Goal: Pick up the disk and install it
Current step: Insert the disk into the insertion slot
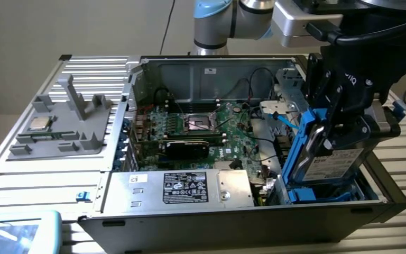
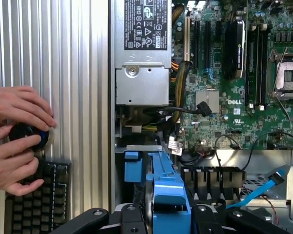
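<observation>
Jaws grip the disk (image 1: pixel 335 161) by its blue carrier (image 2: pixel 168 195). They hold it on edge over the drive bay (image 1: pixel 323 194) at the exterior view's right of the open PC case (image 1: pixel 224 225), likely so the carrier lines up with the slot. Seating depth unclear.

A plain beige wall (image 1: pixel 48 26) stands behind the ribbed metal table (image 1: pixel 19 180)
</observation>
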Robot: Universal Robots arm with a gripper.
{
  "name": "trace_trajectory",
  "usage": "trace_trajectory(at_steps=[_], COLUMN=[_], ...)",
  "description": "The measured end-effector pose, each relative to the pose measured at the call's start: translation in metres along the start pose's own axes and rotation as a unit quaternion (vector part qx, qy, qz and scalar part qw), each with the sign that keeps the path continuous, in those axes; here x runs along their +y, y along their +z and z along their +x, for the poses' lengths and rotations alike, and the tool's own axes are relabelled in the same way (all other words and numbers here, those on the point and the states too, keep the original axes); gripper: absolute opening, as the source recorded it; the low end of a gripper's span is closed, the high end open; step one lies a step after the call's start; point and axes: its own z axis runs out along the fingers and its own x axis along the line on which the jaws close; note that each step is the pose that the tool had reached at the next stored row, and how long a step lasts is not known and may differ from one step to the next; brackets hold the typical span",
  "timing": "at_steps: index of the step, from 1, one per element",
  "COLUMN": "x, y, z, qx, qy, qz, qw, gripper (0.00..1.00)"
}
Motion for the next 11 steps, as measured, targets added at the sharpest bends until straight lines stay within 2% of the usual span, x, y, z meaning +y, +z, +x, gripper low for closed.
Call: trace_trajectory(at_steps=[11], x=[0.0004], y=[0.0048], z=[0.0], qx=[0.0001], qy=[0.001], qz=[-0.0009], qw=[1.0], gripper=[0.37])
